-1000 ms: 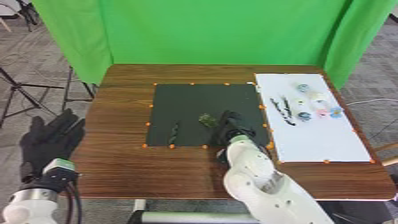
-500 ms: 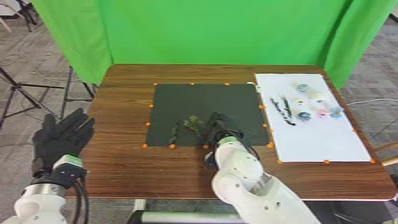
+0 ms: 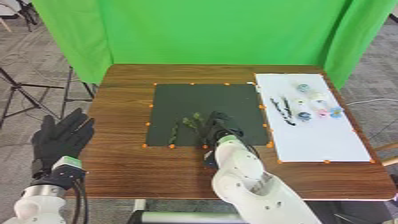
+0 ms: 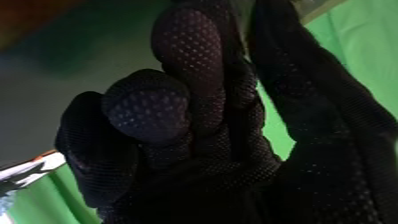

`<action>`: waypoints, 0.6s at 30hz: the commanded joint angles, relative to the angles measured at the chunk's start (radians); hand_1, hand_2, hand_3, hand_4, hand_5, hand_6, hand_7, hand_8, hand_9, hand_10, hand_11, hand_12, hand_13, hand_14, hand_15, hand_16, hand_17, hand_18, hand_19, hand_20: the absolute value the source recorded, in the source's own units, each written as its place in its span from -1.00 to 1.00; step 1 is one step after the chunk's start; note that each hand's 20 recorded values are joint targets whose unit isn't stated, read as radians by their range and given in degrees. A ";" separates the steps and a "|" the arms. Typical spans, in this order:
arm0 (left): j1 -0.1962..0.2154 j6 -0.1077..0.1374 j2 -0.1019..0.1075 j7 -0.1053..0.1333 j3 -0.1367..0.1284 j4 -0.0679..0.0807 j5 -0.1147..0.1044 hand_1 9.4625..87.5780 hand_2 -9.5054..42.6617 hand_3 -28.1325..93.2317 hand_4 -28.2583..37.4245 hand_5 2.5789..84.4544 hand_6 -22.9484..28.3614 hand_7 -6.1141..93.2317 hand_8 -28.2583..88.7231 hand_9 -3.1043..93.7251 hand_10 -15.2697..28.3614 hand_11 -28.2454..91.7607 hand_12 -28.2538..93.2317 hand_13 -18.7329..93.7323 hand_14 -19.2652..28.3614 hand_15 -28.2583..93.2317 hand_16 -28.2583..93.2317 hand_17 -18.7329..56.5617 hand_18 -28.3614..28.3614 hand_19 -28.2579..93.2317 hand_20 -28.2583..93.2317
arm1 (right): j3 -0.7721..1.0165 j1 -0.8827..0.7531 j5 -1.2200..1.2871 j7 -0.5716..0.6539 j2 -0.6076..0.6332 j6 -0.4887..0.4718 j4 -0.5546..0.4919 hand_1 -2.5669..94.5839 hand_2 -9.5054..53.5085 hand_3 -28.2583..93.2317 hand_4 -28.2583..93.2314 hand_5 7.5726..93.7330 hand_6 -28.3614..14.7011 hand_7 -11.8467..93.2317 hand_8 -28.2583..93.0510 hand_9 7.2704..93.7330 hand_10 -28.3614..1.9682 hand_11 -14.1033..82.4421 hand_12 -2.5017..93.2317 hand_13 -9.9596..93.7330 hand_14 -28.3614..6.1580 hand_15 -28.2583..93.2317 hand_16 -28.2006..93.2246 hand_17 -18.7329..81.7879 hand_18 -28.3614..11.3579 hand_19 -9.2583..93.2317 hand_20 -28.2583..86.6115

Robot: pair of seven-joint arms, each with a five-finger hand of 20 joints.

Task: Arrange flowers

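My right hand (image 3: 222, 125) is low over the right part of the dark mat (image 3: 182, 97), just right of a green leafy sprig (image 3: 192, 121). A darker green stem (image 3: 173, 136) lies left of that sprig. In the right wrist view, my right hand (image 4: 213, 145) has loosely bent fingers and a straight thumb apart from them, with no stem visible between. My left hand (image 3: 64, 137) is off the table's left side, fingers straight. Dark twigs (image 3: 284, 110), several blue flowers (image 3: 305, 116), a pink flower (image 3: 322, 113) and several pale blooms lie on the white sheet (image 3: 320, 145).
Orange markers edge the mat and the sheet. Brown tabletop (image 3: 124, 170) surrounds both, and a green curtain (image 3: 213, 30) hangs behind the far edge. Dark tripod legs (image 3: 18, 92) stand on the floor at the left.
My right hand has moved left across the mat, and the leafy sprig beside it has shifted left too, with more of it uncovered. My left hand has shifted slightly right.
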 commanded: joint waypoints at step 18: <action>0.034 -0.013 -0.013 0.007 -0.015 -0.005 -0.009 -0.58 -0.16 0.58 -1.00 -0.10 0.23 -0.53 -0.70 -0.29 0.41 -0.15 -0.38 -0.29 0.43 0.07 -0.71 -0.65 0.37 -0.07 -0.44 | 0.048 -0.032 0.080 0.000 0.047 -0.085 -0.105 -0.19 -1.00 0.61 -0.84 0.69 0.09 -0.37 -0.72 0.86 -0.06 0.09 -0.29 0.84 0.16 0.48 0.09 0.68 -0.38 1.00 0.31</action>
